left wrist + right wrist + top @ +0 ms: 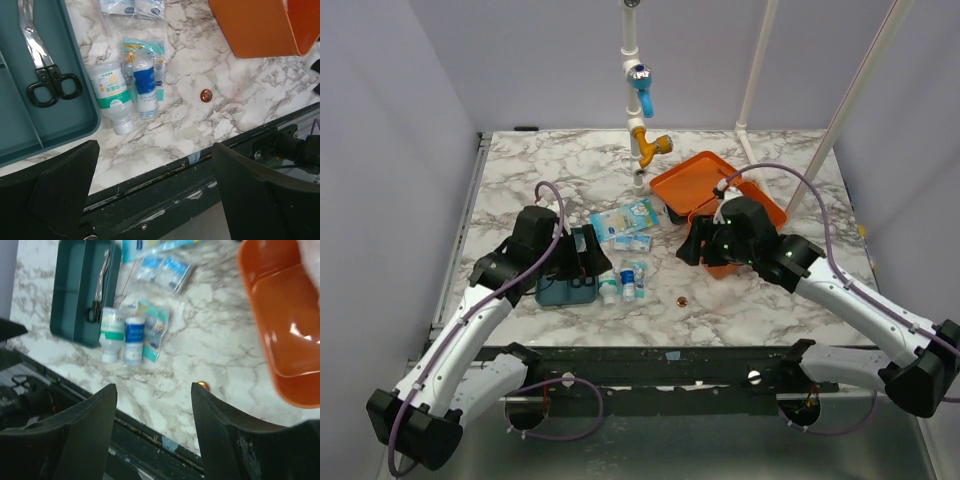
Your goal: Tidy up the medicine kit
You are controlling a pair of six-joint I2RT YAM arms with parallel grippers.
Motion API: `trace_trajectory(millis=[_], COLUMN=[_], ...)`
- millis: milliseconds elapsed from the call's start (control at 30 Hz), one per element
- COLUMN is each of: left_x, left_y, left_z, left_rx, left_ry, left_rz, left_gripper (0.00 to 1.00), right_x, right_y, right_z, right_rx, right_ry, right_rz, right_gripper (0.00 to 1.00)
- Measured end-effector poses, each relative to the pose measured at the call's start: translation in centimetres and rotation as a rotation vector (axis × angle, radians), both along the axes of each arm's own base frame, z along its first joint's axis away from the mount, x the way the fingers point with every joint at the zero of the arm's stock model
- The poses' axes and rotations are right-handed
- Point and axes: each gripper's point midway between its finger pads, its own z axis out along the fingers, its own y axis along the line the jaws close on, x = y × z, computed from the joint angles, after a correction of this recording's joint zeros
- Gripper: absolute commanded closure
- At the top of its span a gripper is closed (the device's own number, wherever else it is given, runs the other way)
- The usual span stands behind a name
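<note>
Marble-patterned table (520, 170) between plain lilac walls (380, 120), white poles (757, 70) behind

the medicine kit (287, 335) is an orange plastic box, it stands open on my right side, the lid (705, 180) folded back behind it

Free: bare marble table (515, 170) at far left, and a lane between the two small bottles (112, 95) and the medicine kit (705, 180), holding only a small round orange piece (681, 299). Obstacles: teal tray (548, 293) with scissors (47, 82), packets (625, 220) mid-table, pipe fitting (645, 140) at the far edge.
</note>
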Motion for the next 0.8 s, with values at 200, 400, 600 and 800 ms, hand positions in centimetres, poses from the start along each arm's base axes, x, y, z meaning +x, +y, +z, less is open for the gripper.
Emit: trace_trajectory(millis=[200,400,600,800], left_x=[-0.5,-1.1,-1.9,-2.2], left_y=[-1.2,-0.5,0.4,1.1], left_z=[-0.2,0.4,0.7,0.8], left_rx=[-0.010,-0.010,-0.008,0.018], left_ry=[0.049,0.025,-0.014,-0.064], left_rz=[-0.021,0.010,0.028,0.013], left_gripper=[0.02,0.01,0.01,0.01], right_x=[-2.5,-2.9,-2.1,-1.5], right_y=[4.9,7.5,9.2,10.8], right_z=[-4.2,-7.4,-10.3,-12.6], right_rx=[-0.055,-0.066,-0.099,-0.117], right_ry=[0.087,0.146,0.195,0.238], right_rz=[0.121,0.129,0.111,0.097], right_gripper=[0.35,0.33,0.33,0.33])
